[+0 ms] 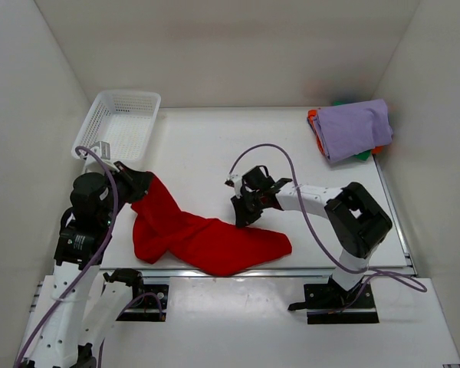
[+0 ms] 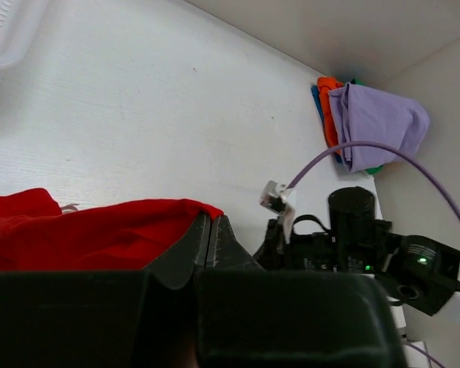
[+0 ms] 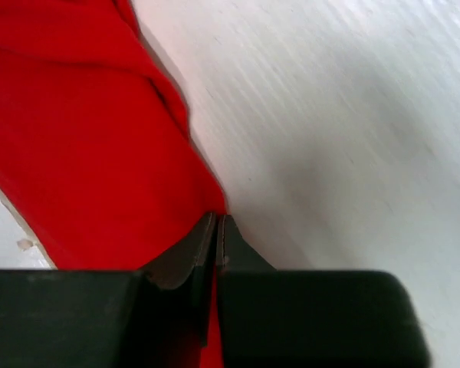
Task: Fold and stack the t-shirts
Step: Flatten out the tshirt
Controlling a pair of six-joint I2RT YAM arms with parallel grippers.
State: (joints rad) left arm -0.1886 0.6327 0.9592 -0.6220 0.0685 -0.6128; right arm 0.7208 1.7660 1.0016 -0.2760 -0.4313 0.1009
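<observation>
A bright red t-shirt [image 1: 207, 238] lies crumpled across the near-left part of the table. My left gripper [image 1: 142, 188] is shut on its upper left corner, and the cloth hangs down from it; in the left wrist view the red t-shirt [image 2: 84, 230] ends right at the closed left gripper [image 2: 212, 222]. My right gripper [image 1: 241, 218] is shut on the shirt's far edge near the middle. In the right wrist view, red t-shirt cloth [image 3: 84, 138] shows pinched in the right gripper [image 3: 216, 222]. Folded t-shirts are stacked at the far right: lavender [image 1: 353, 126] on top, orange [image 1: 314, 123] and green [image 1: 362, 156] below.
A white mesh basket [image 1: 123, 123] stands at the far left corner, just behind my left arm. White walls close the table on three sides. The right arm's purple cable [image 1: 264, 149] loops over the table's middle. The table's near edge [image 1: 307, 268] runs just below the red shirt.
</observation>
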